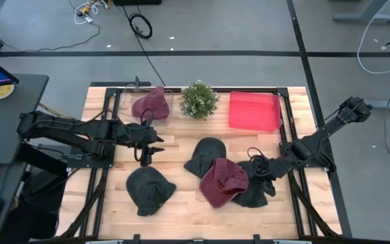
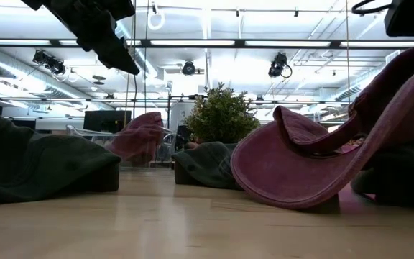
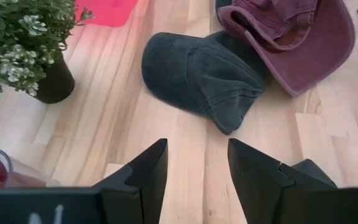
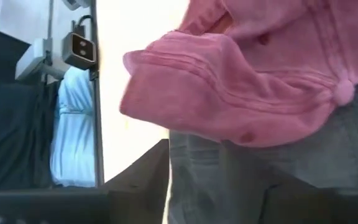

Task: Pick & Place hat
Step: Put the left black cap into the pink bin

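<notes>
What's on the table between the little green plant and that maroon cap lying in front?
A dark cap lies between the plant and the maroon cap, seen from above.

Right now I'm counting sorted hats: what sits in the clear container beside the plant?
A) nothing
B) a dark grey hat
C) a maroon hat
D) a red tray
C: the clear container beside the plant holds a maroon hat.

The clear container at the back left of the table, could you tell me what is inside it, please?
A maroon hat sits in the clear container, bulging above its rim. Whatever lies beneath that hat cannot be seen.
</notes>
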`<action>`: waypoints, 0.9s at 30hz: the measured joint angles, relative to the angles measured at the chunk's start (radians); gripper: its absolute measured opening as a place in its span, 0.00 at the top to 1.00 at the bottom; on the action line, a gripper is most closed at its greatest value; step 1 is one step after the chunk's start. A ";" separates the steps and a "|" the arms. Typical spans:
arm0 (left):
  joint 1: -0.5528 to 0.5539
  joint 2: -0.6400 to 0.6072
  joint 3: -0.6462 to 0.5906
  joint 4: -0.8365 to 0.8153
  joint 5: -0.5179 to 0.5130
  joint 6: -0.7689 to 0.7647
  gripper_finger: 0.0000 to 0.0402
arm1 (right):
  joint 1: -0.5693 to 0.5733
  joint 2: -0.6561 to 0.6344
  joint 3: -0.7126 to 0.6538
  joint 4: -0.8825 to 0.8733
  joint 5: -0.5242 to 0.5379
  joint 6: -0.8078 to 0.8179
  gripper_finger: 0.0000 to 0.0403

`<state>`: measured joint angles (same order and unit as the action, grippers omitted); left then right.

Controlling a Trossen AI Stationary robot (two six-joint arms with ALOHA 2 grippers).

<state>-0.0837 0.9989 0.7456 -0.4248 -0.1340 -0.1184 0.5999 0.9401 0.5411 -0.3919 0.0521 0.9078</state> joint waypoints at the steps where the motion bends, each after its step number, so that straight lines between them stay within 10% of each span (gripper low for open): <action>1: 0.000 0.000 0.000 -0.013 0.028 -0.012 0.57 | 0.000 0.000 0.000 -0.005 0.000 0.006 0.68; 11: -0.100 0.003 0.000 -0.155 0.145 -0.213 0.57 | -0.002 0.000 0.000 -0.005 -0.001 0.111 0.78; 27: -0.465 0.214 0.000 -0.178 -0.045 -0.033 0.57 | -0.002 0.000 0.000 -0.004 0.041 0.097 0.73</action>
<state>-0.5489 1.2129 0.7460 -0.6030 -0.1788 -0.1510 0.5983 0.9401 0.5415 -0.3962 0.0929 1.0051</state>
